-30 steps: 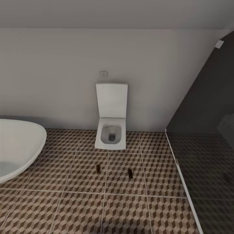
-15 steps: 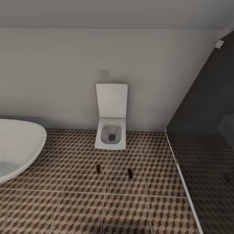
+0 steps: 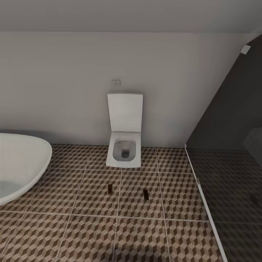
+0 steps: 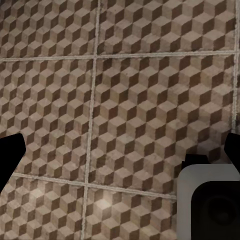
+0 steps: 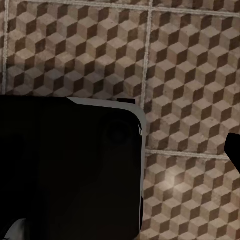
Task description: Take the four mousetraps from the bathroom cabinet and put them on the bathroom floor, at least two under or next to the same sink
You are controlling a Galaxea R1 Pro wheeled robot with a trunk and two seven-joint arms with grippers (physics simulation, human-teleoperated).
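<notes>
On the floor [image 3: 91,233] before the toilet [image 3: 124,145], two small dark traps [image 3: 109,187] lay flat and apart, one at each side of a grout line, well clear of the tub [image 3: 18,163] at the left. They seemed set in open floor, though no sink stood beside them, so that part of the task looked unmet. Both wrist cameras looked straight down at bare tile. Dark tips at the edges of the left wrist view suggested spread jaws holding nothing; of the right jaws I could not tell.
</notes>
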